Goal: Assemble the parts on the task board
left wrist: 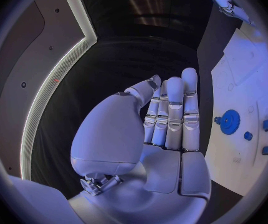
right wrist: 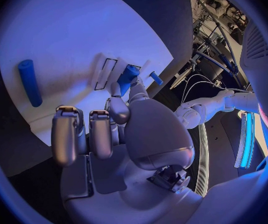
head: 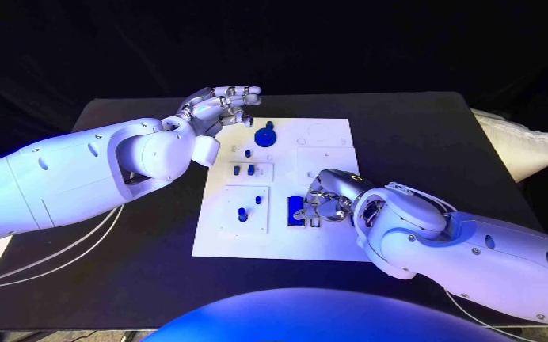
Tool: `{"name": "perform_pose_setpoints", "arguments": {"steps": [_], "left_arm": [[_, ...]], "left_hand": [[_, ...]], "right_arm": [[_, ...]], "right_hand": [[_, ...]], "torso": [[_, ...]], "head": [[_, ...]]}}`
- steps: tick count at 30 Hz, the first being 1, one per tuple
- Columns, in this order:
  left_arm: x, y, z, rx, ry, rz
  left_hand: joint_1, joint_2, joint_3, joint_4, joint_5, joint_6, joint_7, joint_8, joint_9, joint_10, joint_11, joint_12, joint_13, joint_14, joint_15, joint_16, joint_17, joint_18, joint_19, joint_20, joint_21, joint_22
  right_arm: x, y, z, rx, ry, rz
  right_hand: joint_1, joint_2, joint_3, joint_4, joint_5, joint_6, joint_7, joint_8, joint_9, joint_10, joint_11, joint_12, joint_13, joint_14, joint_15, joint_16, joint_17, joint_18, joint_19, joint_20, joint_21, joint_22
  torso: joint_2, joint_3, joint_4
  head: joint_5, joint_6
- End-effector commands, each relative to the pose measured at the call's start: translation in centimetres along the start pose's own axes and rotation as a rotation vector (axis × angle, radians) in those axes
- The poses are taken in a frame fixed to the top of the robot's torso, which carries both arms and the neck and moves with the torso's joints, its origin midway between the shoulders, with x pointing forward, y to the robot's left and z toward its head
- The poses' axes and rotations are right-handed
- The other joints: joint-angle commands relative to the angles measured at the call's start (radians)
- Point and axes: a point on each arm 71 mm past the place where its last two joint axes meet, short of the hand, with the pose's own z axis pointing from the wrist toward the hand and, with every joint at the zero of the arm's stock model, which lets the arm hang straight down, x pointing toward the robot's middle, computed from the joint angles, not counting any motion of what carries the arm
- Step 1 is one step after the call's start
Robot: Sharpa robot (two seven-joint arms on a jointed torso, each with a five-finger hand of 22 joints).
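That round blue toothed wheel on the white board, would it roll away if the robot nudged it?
Probably not: the blue gear lies flat on the task board, so it would likely slide. It looks like stiff, light plastic. Stood on edge, its round rim might roll.

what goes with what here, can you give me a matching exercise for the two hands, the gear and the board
Things:
1. left hand
2. right hand
3. blue gear
4. task board

States:
a. white plate lying on the black table
b. lies on the board's far part
c. hovers over a blue part at the board's near side
d. holds nothing, at the board's far left corner

Pairs: 1-d, 2-c, 3-b, 4-a
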Motion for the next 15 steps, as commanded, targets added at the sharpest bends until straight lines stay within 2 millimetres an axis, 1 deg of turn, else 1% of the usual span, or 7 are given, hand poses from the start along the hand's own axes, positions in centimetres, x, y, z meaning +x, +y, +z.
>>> {"name": "perform_pose_setpoints", "arguments": {"steps": [1,3,5,7,10,12,15], "left_arm": [[0.2,0.0,0.0,0.004,0.023,-0.003],[0.2,-0.1,0.0,0.003,0.023,-0.003],[0.2,-0.1,0.0,0.003,0.022,-0.002],[0.1,-0.1,-0.1,0.002,0.021,-0.002],[0.0,-0.1,-0.1,0.003,0.020,-0.001],[0.0,-0.1,-0.1,0.003,0.019,0.000],[-0.1,-0.1,-0.2,0.004,0.017,0.001]], "left_hand": [[-0.002,0.010,-0.005,-0.001,0.003,-0.006,0.000,0.005,-0.001,-0.008,-0.001,0.007,0.002,-0.004,0.001,0.004,-0.001,0.010,0.003,0.005,-0.004,-0.001],[-0.002,0.010,-0.005,-0.001,0.003,-0.006,0.000,0.005,-0.001,-0.008,-0.001,0.007,0.002,-0.004,0.001,0.004,-0.001,0.010,0.003,0.005,-0.004,-0.001],[-0.002,0.010,-0.005,-0.001,0.003,-0.006,0.000,0.005,-0.001,-0.008,-0.001,0.007,0.002,-0.004,0.001,0.004,-0.001,0.010,0.003,0.005,-0.004,-0.001],[-0.002,0.010,-0.005,-0.001,0.003,-0.006,0.000,0.005,-0.001,-0.008,-0.001,0.007,0.002,-0.004,0.001,0.004,-0.001,0.010,0.003,0.005,-0.004,-0.001],[-0.002,0.010,-0.005,-0.001,0.003,-0.006,0.000,0.005,-0.001,-0.008,-0.001,0.007,0.002,-0.004,0.001,0.004,-0.001,0.010,0.003,0.005,-0.004,-0.001],[-0.002,0.010,-0.005,-0.001,0.003,-0.006,0.000,0.005,-0.001,-0.008,-0.001,0.007,0.002,-0.004,0.001,0.004,-0.001,0.010,0.003,0.005,-0.004,-0.001],[-0.002,0.010,-0.005,-0.001,0.003,-0.006,0.000,0.005,-0.001,-0.008,-0.001,0.007,0.002,-0.004,0.001,0.004,-0.001,0.010,0.003,0.005,-0.004,-0.001]], "right_arm": [[0.0,-0.2,-0.2,-0.001,-0.020,-0.004],[-0.2,-0.3,-0.6,-0.001,-0.035,0.014],[-0.6,-0.6,-1.1,0.000,-0.050,0.040],[-1.0,-1.1,-1.8,0.005,-0.063,0.070],[-2.0,-2.3,-3.0,0.017,-0.079,0.094],[-2.5,-3.0,-3.6,0.028,-0.084,0.090],[-3.2,-4.1,-4.4,0.048,-0.089,0.059]], "right_hand": [[-0.029,0.010,-0.008,0.023,0.028,-0.004,0.000,-0.007,0.004,0.008,0.002,0.001,0.002,0.076,0.000,0.005,0.098,-0.011,0.007,-0.001,0.003,0.001],[-0.048,0.008,-0.017,0.038,0.054,-0.006,0.000,-0.008,0.005,0.008,0.002,-0.002,0.001,0.076,0.000,0.004,0.097,-0.011,0.007,-0.001,0.003,0.001],[-0.061,0.002,-0.030,0.052,0.096,-0.009,0.000,-0.011,0.007,0.007,0.003,-0.003,0.003,0.075,0.001,0.003,0.096,-0.011,0.005,-0.001,0.001,-0.003],[-0.059,-0.001,-0.035,0.055,0.115,-0.018,0.003,-0.018,0.006,0.008,0.005,0.003,0.010,0.075,0.001,0.003,0.097,-0.010,0.004,0.000,0.000,-0.005],[-0.022,0.003,-0.029,0.041,0.143,-0.043,0.013,-0.038,0.000,-0.001,0.012,-0.009,0.006,0.075,0.007,0.003,0.097,-0.010,0.002,0.003,-0.003,-0.008],[-0.002,0.004,-0.025,0.031,0.154,-0.051,0.017,-0.047,-0.004,-0.007,0.015,-0.019,0.001,0.075,0.009,0.004,0.100,-0.009,0.001,0.005,-0.003,-0.009],[0.008,0.006,-0.023,0.027,0.159,-0.054,0.019,-0.052,-0.006,-0.010,0.017,-0.025,-0.002,0.076,0.011,0.005,0.102,-0.009,0.001,0.006,-0.004,-0.009]], "torso": [[-0.001,-0.0003,-0.0007],[-0.001,0.0002,-0.0007],[-0.001,0.0003,-0.0014],[-0.002,-0.0001,-0.0026],[-0.003,-0.0018,-0.0039],[-0.003,-0.0024,-0.0067],[-0.004,-0.0026,-0.0125]], "head": [[0.000,0.000],[-0.001,0.000],[-0.003,0.000],[-0.003,0.000],[-0.011,0.004],[-0.013,0.004],[-0.015,0.006]]}}
